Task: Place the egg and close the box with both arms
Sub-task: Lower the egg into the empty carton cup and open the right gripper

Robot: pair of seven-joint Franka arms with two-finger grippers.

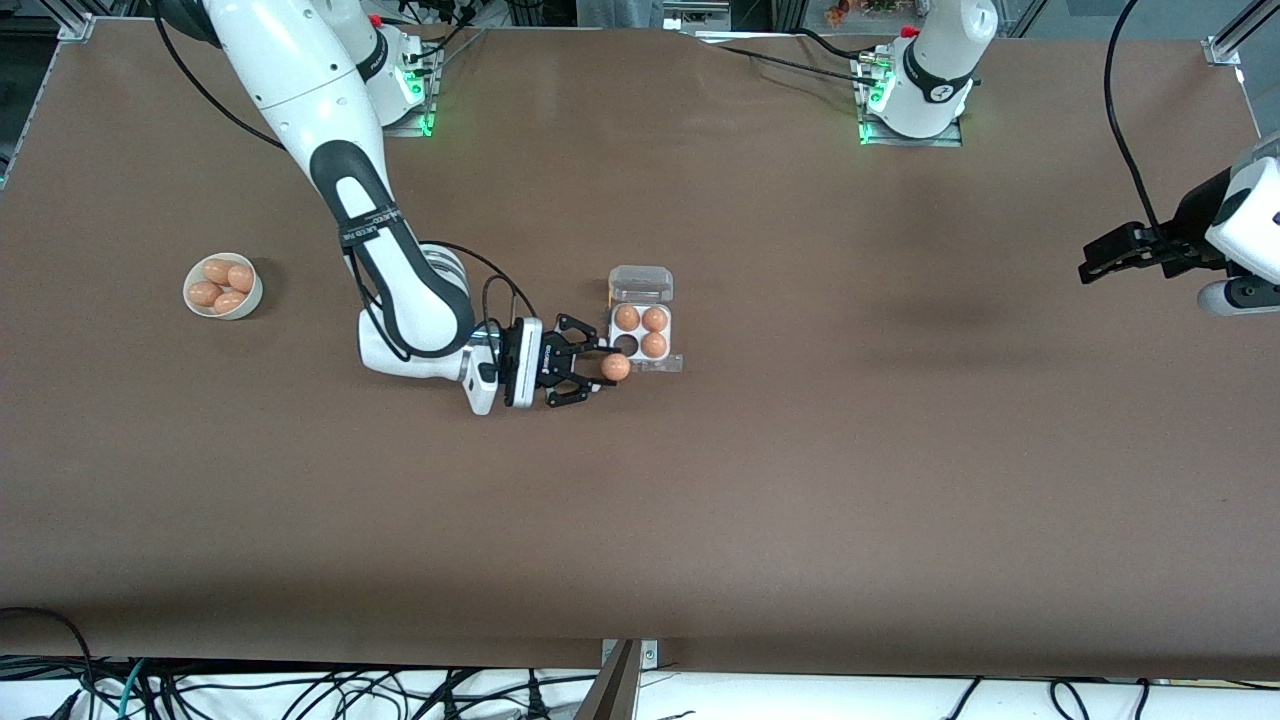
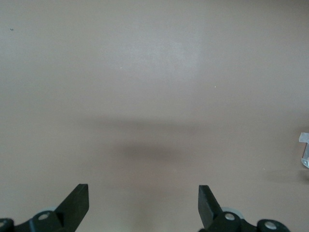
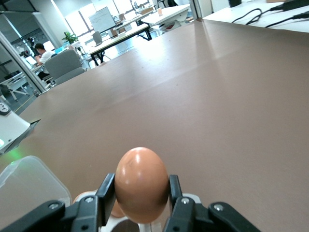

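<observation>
My right gripper is shut on a brown egg and holds it just over the edge of the box that faces the front camera, beside the one empty cell. The box holds three eggs, and its clear lid lies open toward the robots' bases. In the right wrist view the egg sits between the fingers, with the lid beside it. My left gripper is open and empty, up over bare table at the left arm's end; it also shows in the left wrist view.
A round white bowl with several brown eggs stands toward the right arm's end of the table. Brown table top surrounds the box. A clear plastic edge shows at the border of the left wrist view.
</observation>
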